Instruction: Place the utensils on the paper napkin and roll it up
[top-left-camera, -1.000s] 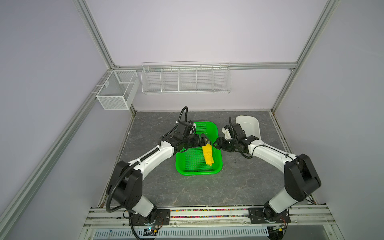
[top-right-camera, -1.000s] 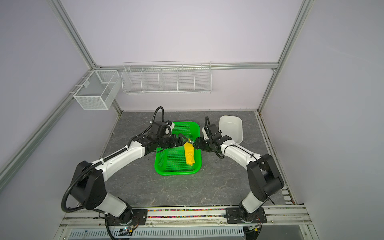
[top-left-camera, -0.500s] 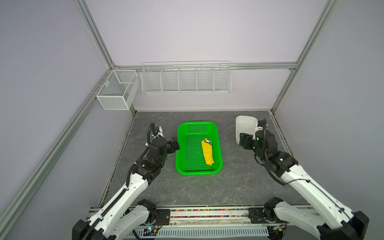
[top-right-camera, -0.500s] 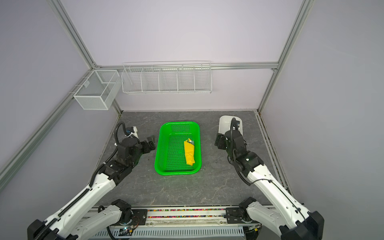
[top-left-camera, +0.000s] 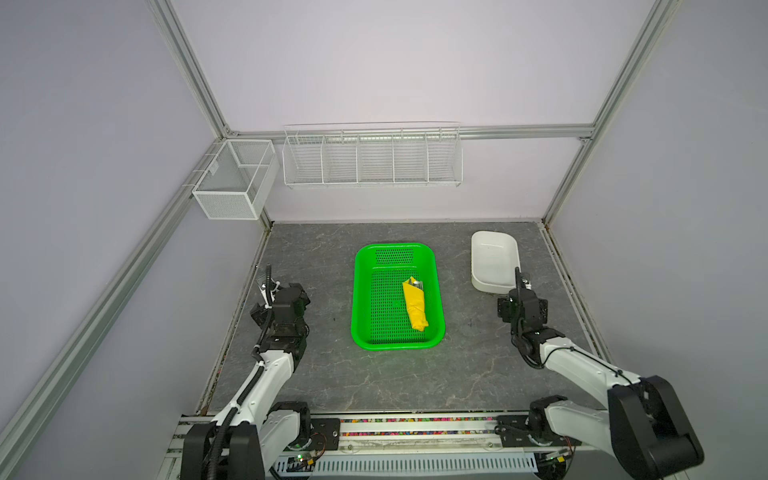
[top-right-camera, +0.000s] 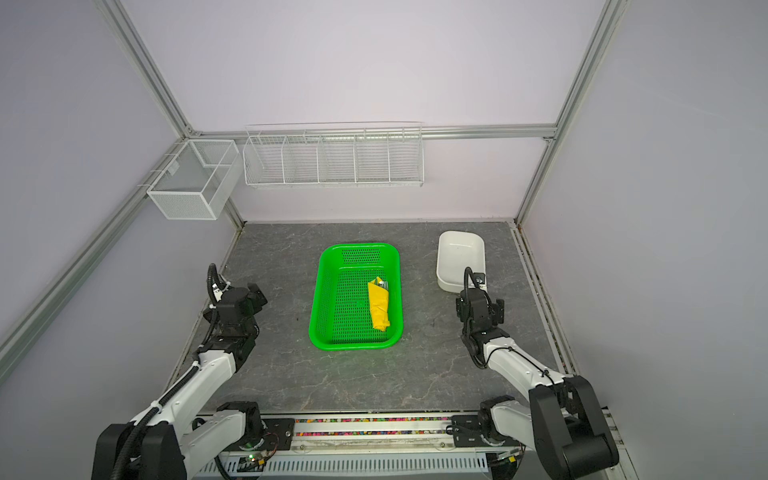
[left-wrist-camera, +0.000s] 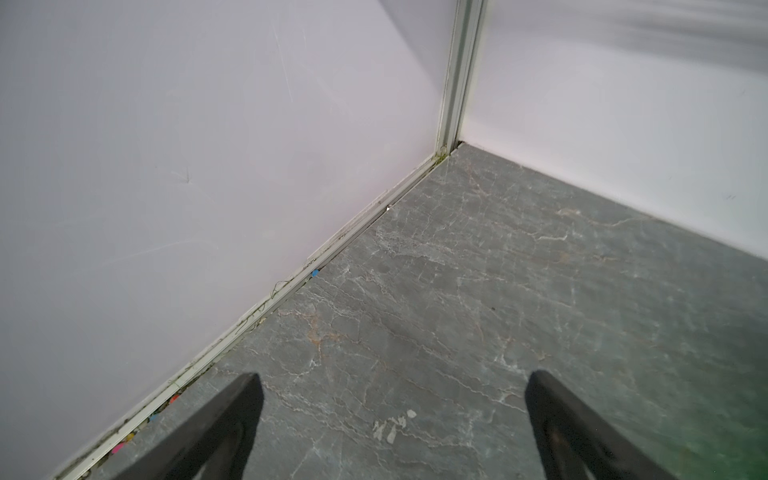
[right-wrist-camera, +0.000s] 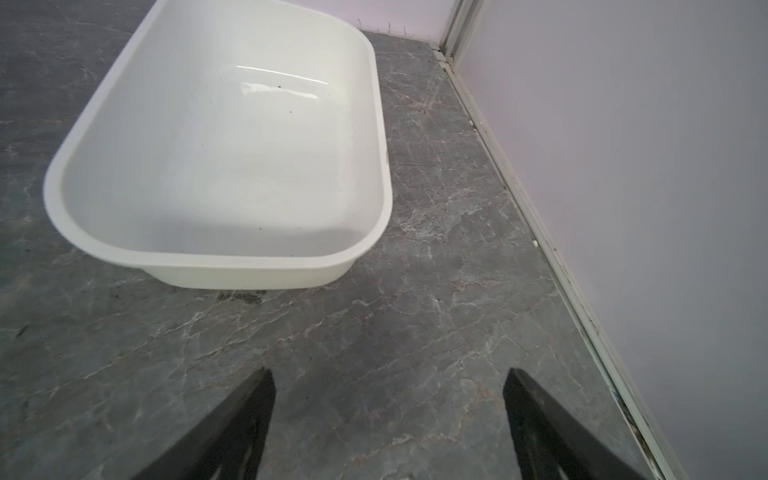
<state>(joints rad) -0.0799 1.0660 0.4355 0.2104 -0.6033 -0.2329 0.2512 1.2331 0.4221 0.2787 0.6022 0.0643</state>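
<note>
The yellow paper napkin (top-left-camera: 414, 304) (top-right-camera: 379, 305) lies rolled up in the right half of the green basket (top-left-camera: 397, 250) (top-right-camera: 359, 250). Silver utensil tips (top-left-camera: 417, 284) (top-right-camera: 382, 284) stick out of the roll's far end; the rest of the utensils is hidden inside. My left gripper (top-left-camera: 279, 293) (top-right-camera: 240, 297) hangs over the table far left of the basket, open and empty (left-wrist-camera: 392, 382). My right gripper (top-left-camera: 523, 302) (top-right-camera: 480, 305) stands open and empty (right-wrist-camera: 388, 376) right of the basket, just short of the white tub.
A white tub (top-left-camera: 494, 286) (right-wrist-camera: 232, 259) stands at the back right, close to the right gripper. Two white wire racks (top-left-camera: 372, 156) (top-left-camera: 235, 178) hang on the back and left walls. Enclosure walls lie close beside each gripper.
Both arms have pulled back from the basket to the table's sides. The right gripper's jaws have widened. The rolled napkin has stayed in the basket.
</note>
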